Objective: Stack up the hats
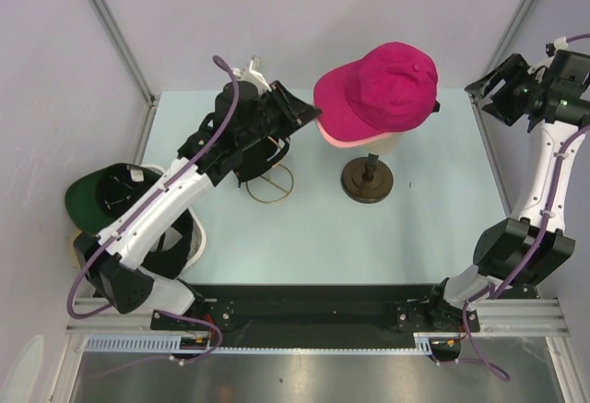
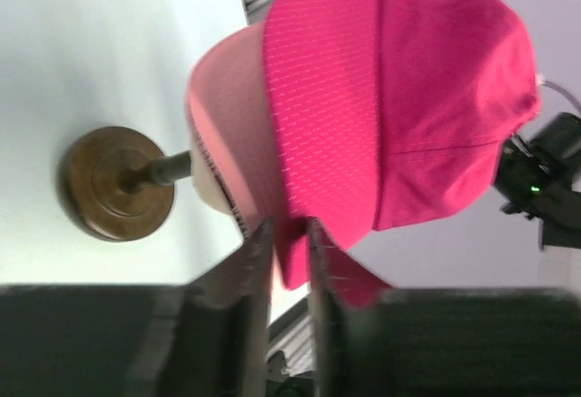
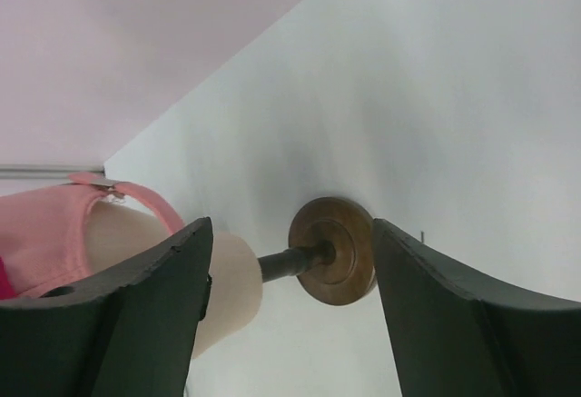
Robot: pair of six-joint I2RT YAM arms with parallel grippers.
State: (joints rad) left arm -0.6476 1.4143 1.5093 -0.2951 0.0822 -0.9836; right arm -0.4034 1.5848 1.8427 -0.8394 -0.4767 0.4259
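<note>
The pale blue table (image 1: 415, 209) carried the left arm (image 1: 157, 209), stretched out toward the middle, and the right arm (image 1: 544, 172), drawn back to the far right corner. The magenta cap (image 1: 387, 85) sat on top of the light pink cap (image 2: 227, 115), both on the beige mannequin head (image 3: 234, 279) above its round brown base (image 1: 367, 182). A dark green cap (image 1: 97, 195) lay at the left edge, well apart, dark inside turned up. Any lettering on the caps was too small to read. A thin gold wire ring (image 1: 269, 183) lay under the left arm. The left gripper (image 2: 289, 229) had the magenta brim's edge between narrowly parted fingers; whether it pinched, I cannot tell. The right gripper (image 3: 290, 229) gaped wide, holding nothing.
</note>
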